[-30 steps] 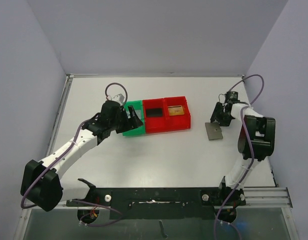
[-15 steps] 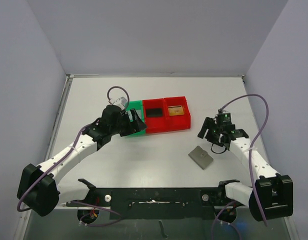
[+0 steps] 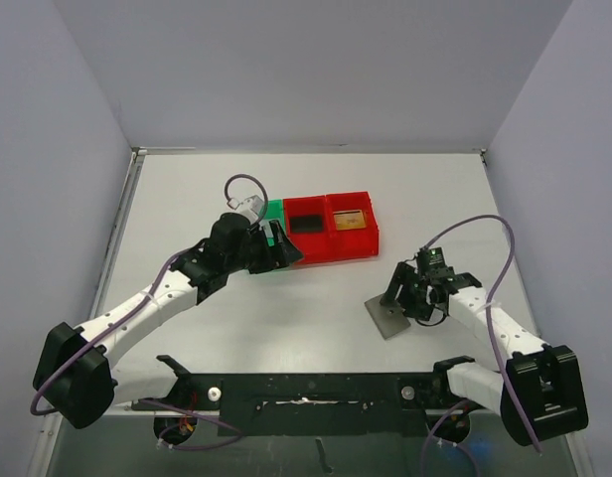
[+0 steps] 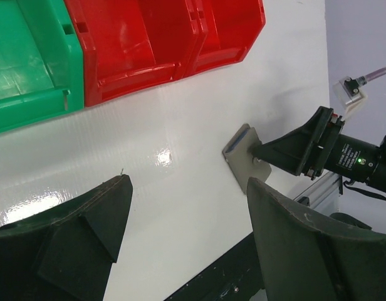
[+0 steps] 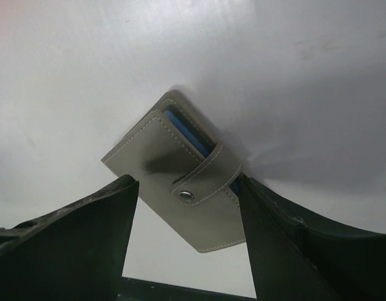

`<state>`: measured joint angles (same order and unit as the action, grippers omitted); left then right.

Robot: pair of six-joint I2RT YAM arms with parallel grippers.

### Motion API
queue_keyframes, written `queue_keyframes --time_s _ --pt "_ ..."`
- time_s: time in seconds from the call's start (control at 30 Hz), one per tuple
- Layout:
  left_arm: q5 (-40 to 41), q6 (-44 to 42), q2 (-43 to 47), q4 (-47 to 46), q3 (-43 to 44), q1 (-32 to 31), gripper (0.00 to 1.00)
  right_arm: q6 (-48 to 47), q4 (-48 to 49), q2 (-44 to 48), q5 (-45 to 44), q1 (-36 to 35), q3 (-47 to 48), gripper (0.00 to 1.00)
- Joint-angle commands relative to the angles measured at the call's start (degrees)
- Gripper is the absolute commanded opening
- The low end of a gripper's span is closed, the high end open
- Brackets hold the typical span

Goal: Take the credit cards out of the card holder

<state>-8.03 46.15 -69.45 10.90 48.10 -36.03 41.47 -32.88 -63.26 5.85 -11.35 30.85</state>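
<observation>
Likely, the right end effector (image 3: 398,301), spread astride the snapped-shut holder (image 5: 180,188), is risking skidding it toward six o'clock; the left end effector (image 4: 188,188) is hovering spread.

place: robotics lab work cell | enclosure: white desk (image 3: 286,318) boxed by plain pale walls (image 3: 316,70) | rig: cabled left arm (image 3: 137,303), right arm (image 3: 485,318) on black rail (image 3: 316,390) | props: red bins (image 3: 331,227), green bin (image 3: 274,211)

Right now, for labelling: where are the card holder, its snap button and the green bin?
card holder (image 5: 165,179), right wrist view, front face
snap button (image 5: 186,195), right wrist view, stud on strap
green bin (image 4: 30,63), left wrist view, bare inner wall
</observation>
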Motion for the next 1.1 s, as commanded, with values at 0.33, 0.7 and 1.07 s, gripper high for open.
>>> queue_keyframes --time_s 0.33,0.7,1.07 --pt "1.28 2.31 -1.43 -5.21 -1.50 -2.58 0.73 13.18 1.35 3.54 -8.45 -22.20 7.09 0.64" --pt "4.45 3.97 -1.12 -4.12 -0.94 -3.48 0.73 7.77 -6.91 -8.24 -18.95 -29.11 16.54 0.51" --pt "5.23 4.38 -0.52 -3.48 -2.01 -3.70 0.73 6.93 -6.67 -15.96 -22.73 -32.49 18.40 0.43"
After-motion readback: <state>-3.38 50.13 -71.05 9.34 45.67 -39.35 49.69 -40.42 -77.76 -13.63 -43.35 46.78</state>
